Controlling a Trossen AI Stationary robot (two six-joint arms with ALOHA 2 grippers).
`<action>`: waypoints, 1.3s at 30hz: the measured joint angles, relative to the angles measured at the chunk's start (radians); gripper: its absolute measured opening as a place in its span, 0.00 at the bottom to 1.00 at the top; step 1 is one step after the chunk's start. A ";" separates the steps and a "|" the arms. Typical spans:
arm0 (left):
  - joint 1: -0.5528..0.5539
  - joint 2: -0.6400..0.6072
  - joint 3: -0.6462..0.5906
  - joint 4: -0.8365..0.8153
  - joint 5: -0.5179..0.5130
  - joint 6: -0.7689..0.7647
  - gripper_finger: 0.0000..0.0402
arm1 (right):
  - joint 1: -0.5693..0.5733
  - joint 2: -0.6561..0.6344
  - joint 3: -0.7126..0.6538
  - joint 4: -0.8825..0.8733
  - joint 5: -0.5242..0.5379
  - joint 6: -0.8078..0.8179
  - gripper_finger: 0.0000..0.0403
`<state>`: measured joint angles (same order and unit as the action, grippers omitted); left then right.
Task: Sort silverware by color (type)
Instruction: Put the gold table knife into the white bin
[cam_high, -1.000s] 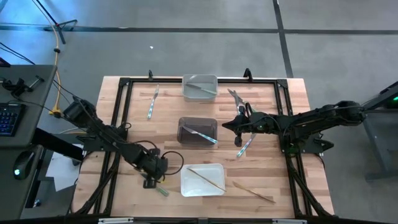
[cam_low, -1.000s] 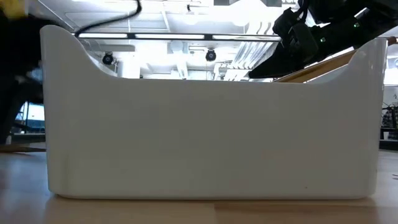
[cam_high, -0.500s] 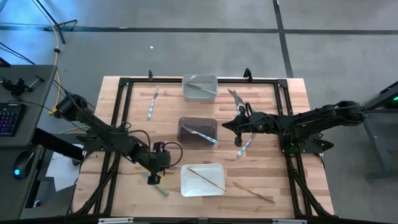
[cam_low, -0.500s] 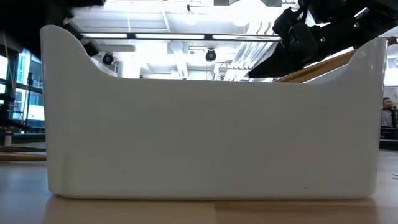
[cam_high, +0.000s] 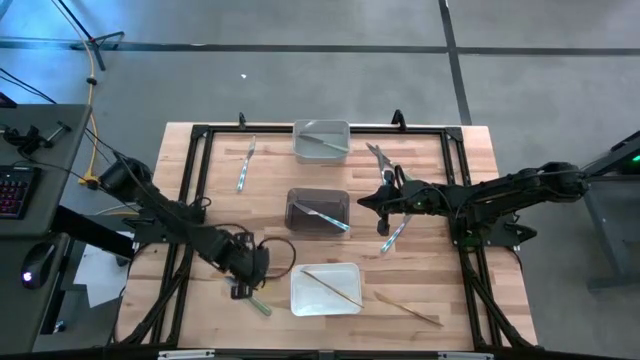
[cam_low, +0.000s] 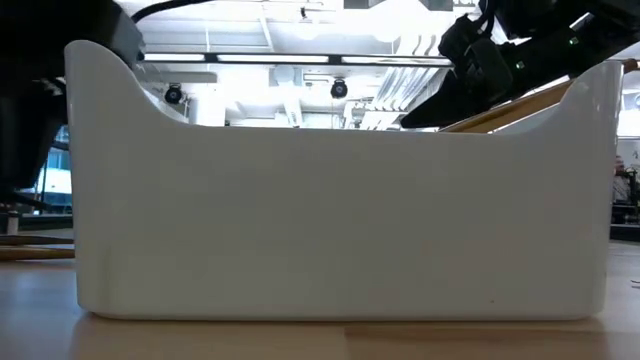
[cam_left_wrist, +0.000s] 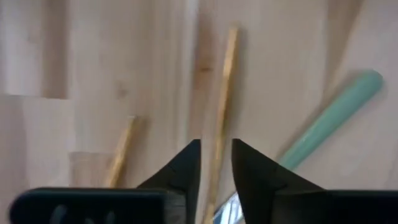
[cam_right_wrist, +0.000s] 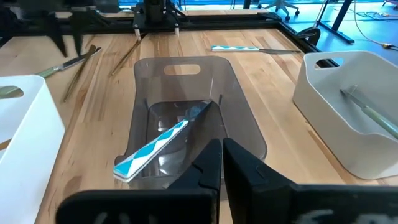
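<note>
Wooden worktop half sorted, silverware partly binned, several pieces loose left and right; left gripper slightly parted over tan stick, right gripper shut, empty

**Silverware spread over the worktop and bins**

A tan wooden utensil lies slanted at six o'clock. A pale blue-patterned utensil sits centrally, a green-handled one at twelve, another blue one at ten, and a green-handled piece at seven.
</note>
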<state>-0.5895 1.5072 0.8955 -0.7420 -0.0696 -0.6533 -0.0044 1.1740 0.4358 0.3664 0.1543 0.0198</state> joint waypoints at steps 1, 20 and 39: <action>-0.009 0.015 0.001 0.026 0.014 0.002 0.24 | 0.000 0.000 0.000 -0.004 0.000 0.002 0.00; -0.019 0.199 0.006 0.101 -0.035 0.063 0.31 | 0.000 0.000 0.000 -0.007 0.000 0.001 0.00; -0.021 0.190 0.003 0.091 -0.037 0.085 0.02 | 0.000 0.000 0.000 -0.009 0.000 0.002 0.00</action>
<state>-0.6102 1.6974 0.8986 -0.6508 -0.1070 -0.5684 -0.0044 1.1740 0.4358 0.3571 0.1543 0.0219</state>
